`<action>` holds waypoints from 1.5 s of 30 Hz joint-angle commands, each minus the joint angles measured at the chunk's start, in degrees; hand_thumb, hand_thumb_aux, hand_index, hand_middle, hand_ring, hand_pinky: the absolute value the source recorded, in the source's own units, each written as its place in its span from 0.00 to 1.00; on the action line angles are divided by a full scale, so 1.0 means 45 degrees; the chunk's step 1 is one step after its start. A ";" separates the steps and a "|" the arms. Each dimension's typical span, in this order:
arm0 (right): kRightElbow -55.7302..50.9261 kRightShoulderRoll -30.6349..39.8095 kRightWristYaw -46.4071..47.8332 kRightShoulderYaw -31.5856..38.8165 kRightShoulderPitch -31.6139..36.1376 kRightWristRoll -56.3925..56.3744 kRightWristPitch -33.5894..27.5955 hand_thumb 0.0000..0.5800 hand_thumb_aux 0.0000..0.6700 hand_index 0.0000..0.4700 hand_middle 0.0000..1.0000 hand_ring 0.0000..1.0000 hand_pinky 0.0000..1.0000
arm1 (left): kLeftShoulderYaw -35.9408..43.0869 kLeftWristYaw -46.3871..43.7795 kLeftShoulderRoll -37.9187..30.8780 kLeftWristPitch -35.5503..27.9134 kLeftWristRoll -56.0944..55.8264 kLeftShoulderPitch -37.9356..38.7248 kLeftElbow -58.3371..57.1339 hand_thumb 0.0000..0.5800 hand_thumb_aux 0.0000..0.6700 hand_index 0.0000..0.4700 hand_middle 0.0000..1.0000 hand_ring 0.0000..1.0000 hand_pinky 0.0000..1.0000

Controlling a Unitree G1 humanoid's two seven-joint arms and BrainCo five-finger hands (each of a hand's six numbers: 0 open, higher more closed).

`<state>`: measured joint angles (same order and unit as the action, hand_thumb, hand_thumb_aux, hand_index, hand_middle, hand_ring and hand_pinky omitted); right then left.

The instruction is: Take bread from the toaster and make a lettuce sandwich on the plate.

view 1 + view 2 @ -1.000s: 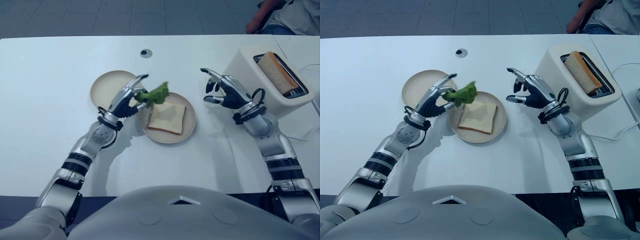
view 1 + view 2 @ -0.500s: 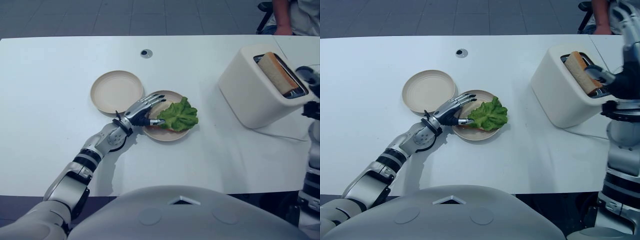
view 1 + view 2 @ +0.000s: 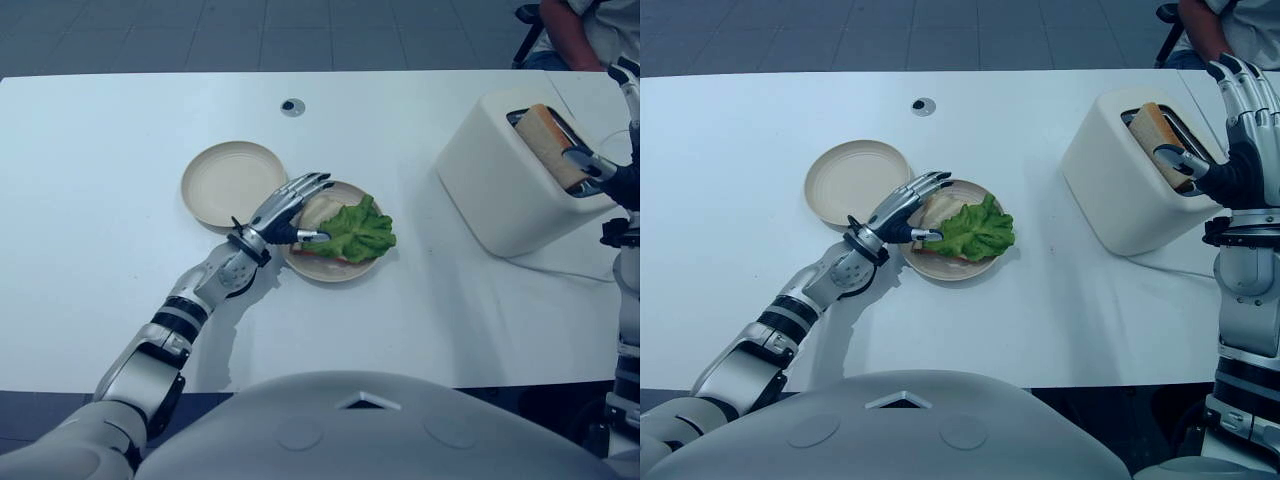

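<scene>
Lettuce (image 3: 358, 230) lies on a bread slice (image 3: 316, 208) on the plate (image 3: 335, 277), mid tabletop (image 3: 100, 150). Left hand (image 3: 283, 209) is at the plate's left rim, fingers (image 3: 302, 187) spread, holding nothing, thumb tip at the leaf's edge. A second slice (image 3: 553, 142) stands in the toaster (image 3: 490, 185). Right hand (image 3: 1243, 150) is at the toaster's right side, fingers extended, empty. A spare plate (image 3: 232, 182) sits just left.

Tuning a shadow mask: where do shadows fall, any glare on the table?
Left eye view: the left hand and its arm cast a soft shadow on the table, to the arm's right. Right eye view: a faint shadow fringes the toaster; no glare on the table.
</scene>
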<state>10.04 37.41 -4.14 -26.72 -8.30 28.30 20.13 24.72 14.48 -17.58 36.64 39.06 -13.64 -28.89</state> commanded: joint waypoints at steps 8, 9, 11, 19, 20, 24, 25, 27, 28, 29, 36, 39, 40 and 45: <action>-0.0221 -0.0152 -0.0100 0.0726 0.0221 -0.0048 0.0063 0.00 0.00 0.00 0.00 0.00 0.00 | 0.1734 0.0660 0.0516 -0.1060 0.1843 -0.0971 -0.2364 1.00 1.00 1.00 0.00 0.00 0.00; -0.0232 -0.0159 -0.0114 0.0750 0.0219 -0.0074 0.0070 0.00 0.00 0.00 0.00 0.00 0.00 | 0.1723 0.0745 0.0389 -0.1057 0.1838 -0.0948 -0.2341 1.00 1.00 1.00 0.00 0.00 0.00; -0.0260 -0.0193 -0.0144 0.0849 0.0266 -0.0115 0.0081 0.00 0.00 0.00 0.00 0.00 0.00 | 0.1646 0.0914 0.0201 -0.1038 0.1805 -0.0890 -0.2140 1.00 1.00 1.00 0.00 0.00 0.00; -0.0355 -0.0190 -0.0241 0.0948 0.0217 -0.0198 0.0218 0.00 0.00 0.00 0.00 0.00 0.00 | 0.0551 0.0825 -0.0449 -0.0983 0.0827 -0.0220 0.0650 1.00 1.00 1.00 0.00 0.00 0.00; -0.0358 -0.0184 -0.0247 0.0935 0.0205 -0.0200 0.0232 0.00 0.00 0.00 0.00 0.00 0.00 | 0.0457 0.0738 -0.0512 -0.1060 0.0774 -0.0220 0.0771 1.00 1.00 1.00 0.00 0.00 0.00; -0.0359 -0.0172 -0.0198 0.0939 0.0128 -0.0189 0.0227 0.00 0.00 0.00 0.00 0.00 0.00 | 0.0332 0.0794 -0.0630 -0.1662 0.1090 -0.0525 0.0066 1.00 1.00 1.00 0.00 0.00 0.00; -0.0374 -0.0153 -0.0169 0.0920 0.0085 -0.0185 0.0211 0.00 0.00 0.00 0.00 0.00 0.00 | 0.0329 0.0803 -0.0665 -0.1812 0.1137 -0.0547 -0.0153 1.00 1.00 1.00 0.00 0.00 0.00; -0.0440 -0.0109 -0.0115 0.0842 0.0002 -0.0218 0.0163 0.00 0.00 0.00 0.00 0.00 0.00 | 0.0502 0.0647 -0.0622 -0.1883 0.1126 -0.0483 -0.0576 1.00 1.00 1.00 0.00 0.00 0.00; -0.0482 -0.0072 -0.0051 0.0838 -0.0001 -0.0215 0.0085 0.00 0.00 0.00 0.00 0.00 0.00 | 0.0619 0.0539 -0.0572 -0.1851 0.1100 -0.0421 -0.0710 1.00 1.00 1.00 0.00 0.00 0.00; -0.0585 -0.0009 -0.0008 0.0841 -0.0028 -0.0128 -0.0012 0.00 0.00 0.00 0.00 0.00 0.00 | 0.0758 0.0393 -0.0503 -0.1792 0.1080 -0.0376 -0.0864 0.93 0.73 0.73 0.00 0.00 0.00; -0.2125 0.0779 -0.0199 0.1046 -0.0112 0.2171 -0.2210 0.00 0.00 0.00 0.00 0.00 0.00 | 0.0926 -0.0009 -0.0509 -0.1620 0.0869 -0.0151 -0.0984 0.00 0.00 0.00 0.00 0.00 0.00; -0.2375 0.1011 0.0085 0.1553 -0.0319 0.2645 -0.2617 0.99 0.89 0.89 0.33 0.33 0.33 | 0.0640 0.0024 -0.0759 -0.1666 0.0736 -0.0004 -0.0378 0.00 0.00 0.00 0.00 0.00 0.00; -0.2244 0.1011 0.0098 0.1645 -0.0326 0.2561 -0.2527 1.00 1.00 1.00 1.00 1.00 1.00 | 0.0443 0.0065 -0.0882 -0.1694 0.0639 0.0099 0.0008 0.00 0.00 0.00 0.00 0.00 0.00; -0.0894 0.0676 -0.1421 0.0797 0.0752 0.1359 -0.1465 1.00 1.00 1.00 1.00 1.00 1.00 | -0.0959 0.0945 -0.1274 -0.1992 0.0371 0.0834 0.2459 0.00 0.00 0.00 0.00 0.00 0.00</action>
<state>3.51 41.16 -7.06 -21.01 -7.74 36.45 11.31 22.56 17.37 -22.72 28.38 41.37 -11.83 -21.82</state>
